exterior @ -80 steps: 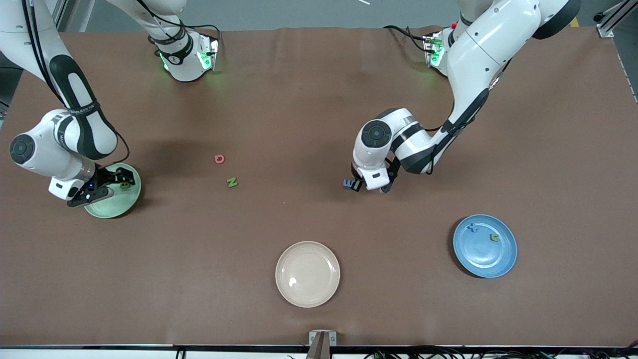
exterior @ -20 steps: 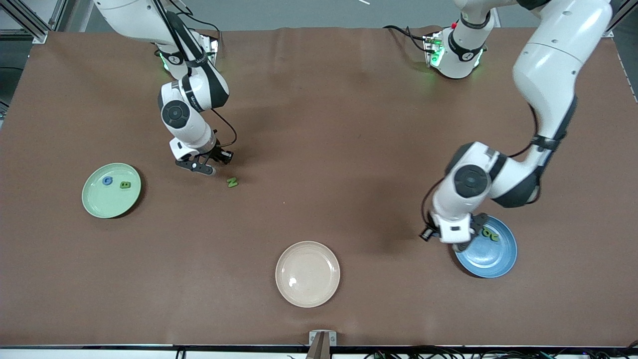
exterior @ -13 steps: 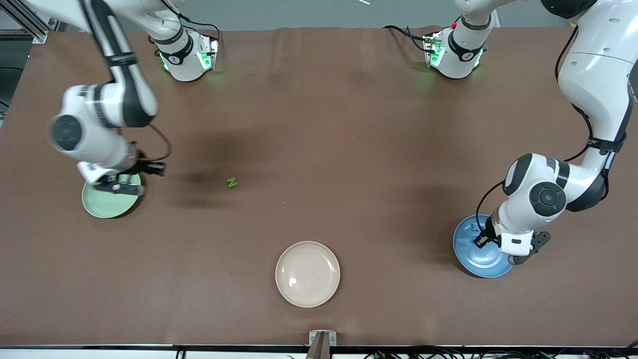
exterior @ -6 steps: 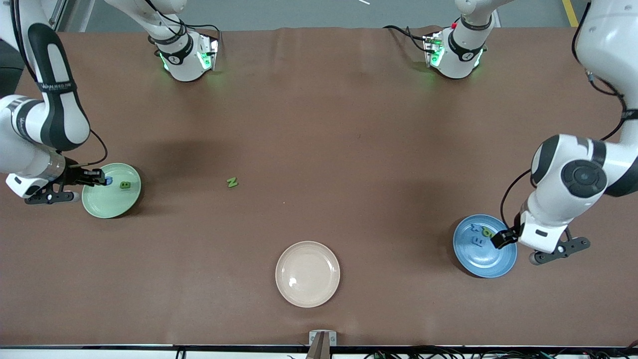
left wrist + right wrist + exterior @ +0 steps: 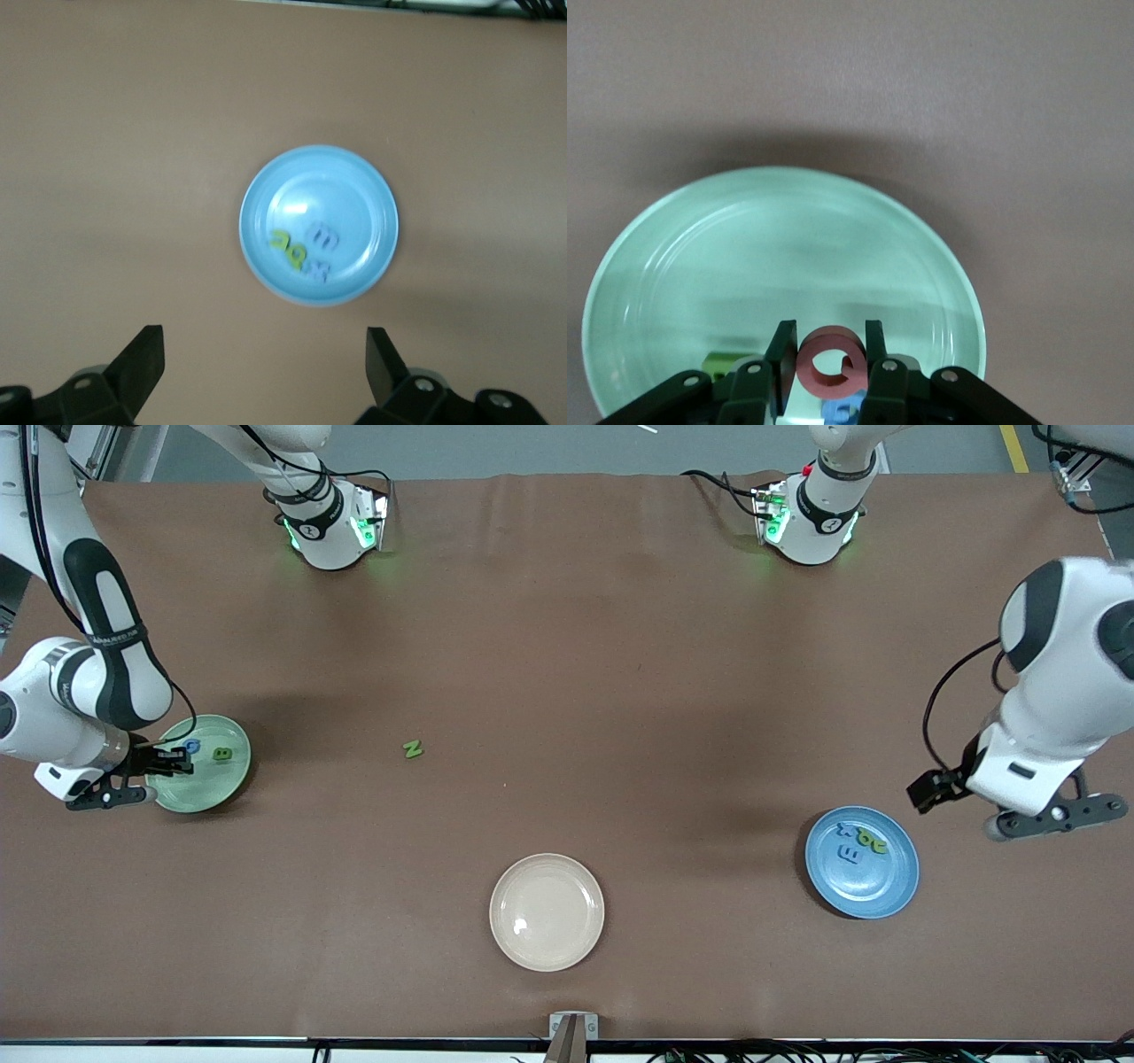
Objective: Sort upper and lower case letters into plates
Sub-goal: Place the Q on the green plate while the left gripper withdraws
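1. Right wrist view, sole source for this item: red letter (image 5: 829, 361), a chunky curled shape, pinched between the closed fingers (image 5: 783, 347) of the right gripper (image 5: 829, 367) above the mint plate (image 5: 673, 283). From the front, the right gripper (image 5: 133, 766) hangs over that plate's edge and the red letter is hidden.
2. Mint plate (image 5: 232, 778): round, shallow, glossy, at the right arm's end of the worktop (image 5: 567, 646). It holds a blue letter (image 5: 191, 745) and a green letter (image 5: 222, 754).
3. Left wrist view: left gripper (image 5: 264, 372) with fingers (image 5: 142, 359) spread wide and empty, above bare worktop near the blue plate (image 5: 354, 186).
4. Blue plate (image 5: 873, 895): round, shallow, at the left arm's end. It holds a blue "m" (image 5: 326, 236), a yellow-green pair (image 5: 289, 250) and another blue letter (image 5: 317, 270), clustered together.
5. Green "N" (image 5: 412, 749): lying alone on the brown, matte worktop, between the two plates and nearer the mint one.
6. Cream plate (image 5: 547, 911): round, glossy, nearest the front camera.
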Tool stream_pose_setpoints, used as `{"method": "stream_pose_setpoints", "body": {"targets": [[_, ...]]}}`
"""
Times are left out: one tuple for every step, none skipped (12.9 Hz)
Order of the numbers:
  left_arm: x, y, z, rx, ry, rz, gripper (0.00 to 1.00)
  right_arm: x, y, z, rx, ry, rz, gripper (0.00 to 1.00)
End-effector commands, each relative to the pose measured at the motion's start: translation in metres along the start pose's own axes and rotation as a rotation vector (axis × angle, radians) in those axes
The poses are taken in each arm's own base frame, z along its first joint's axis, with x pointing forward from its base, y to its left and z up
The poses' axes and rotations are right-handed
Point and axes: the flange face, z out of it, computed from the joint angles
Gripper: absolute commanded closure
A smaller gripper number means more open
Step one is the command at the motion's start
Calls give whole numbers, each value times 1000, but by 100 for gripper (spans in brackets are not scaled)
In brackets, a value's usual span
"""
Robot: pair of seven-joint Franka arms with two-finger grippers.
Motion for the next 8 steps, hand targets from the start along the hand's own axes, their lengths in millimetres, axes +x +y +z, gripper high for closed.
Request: {"method": "stream_pose_setpoints", "body": {"targets": [[-14,-16,-46,3,-52,60,0,11,3,13,19,-5,-8,77],[-20,-20,-62,23,-77,71,0,11,3,15,25,-6,-3,77],[-26,-21,-73,35,-87,84,0,11,2,19,26,-8,-3,77],[-33,-23,-87,24,-85,82,0,11,1,20,26,-8,-5,77],[-43,-25,-101,-2,-106,74,0,11,0,23,28,-11,-6,76],[-50,-29,-114,-29,-111,55,0,12,-1,24,28,-12,-8,76],[-58,-27,-130,-43,-92,56,0,12,-2,24,30,-14,-8,69],[-66,-27,-142,-35,-84,74,0,13,-5,22,30,-16,-10,26]]}}
